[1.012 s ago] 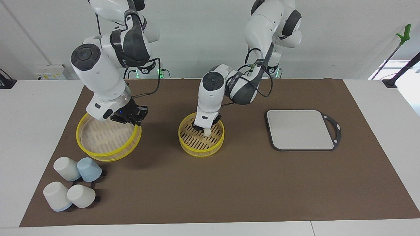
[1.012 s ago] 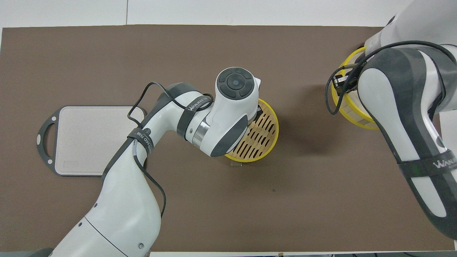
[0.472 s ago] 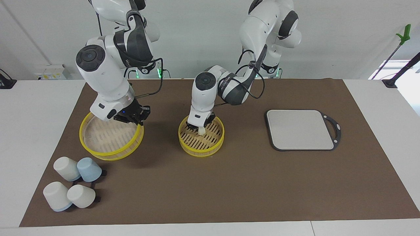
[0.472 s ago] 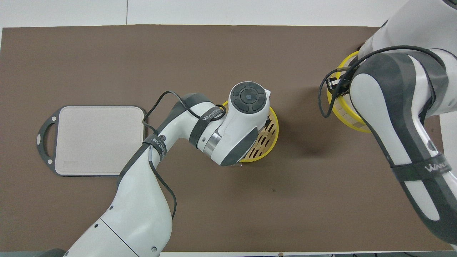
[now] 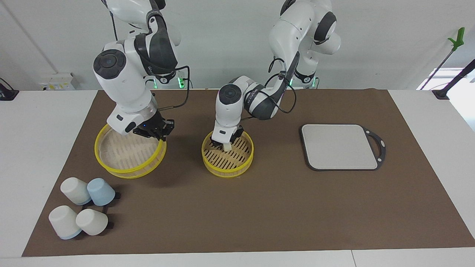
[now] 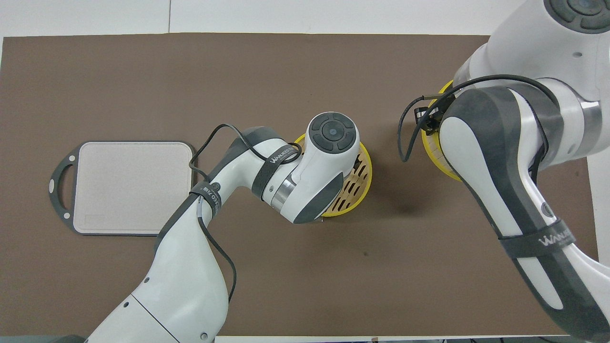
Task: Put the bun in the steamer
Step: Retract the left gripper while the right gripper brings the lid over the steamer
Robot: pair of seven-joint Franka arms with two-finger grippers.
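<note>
the brown table mat [image 5: 259,207] looks matt and cloth-like. the steamer [image 5: 227,154] has a glossy yellow rim and pale wood-like slats, and the bun [image 5: 227,147] looks soft and matt. the grey board [image 5: 339,146] is matt with a dark rubbery-looking edge.

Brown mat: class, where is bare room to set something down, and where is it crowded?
Free: the strip between the middle steamer tier and the grey board, and the broad stretch farther from the robots than both. Crowded: the right arm's end, where four cups cluster beside the other tier.
</note>
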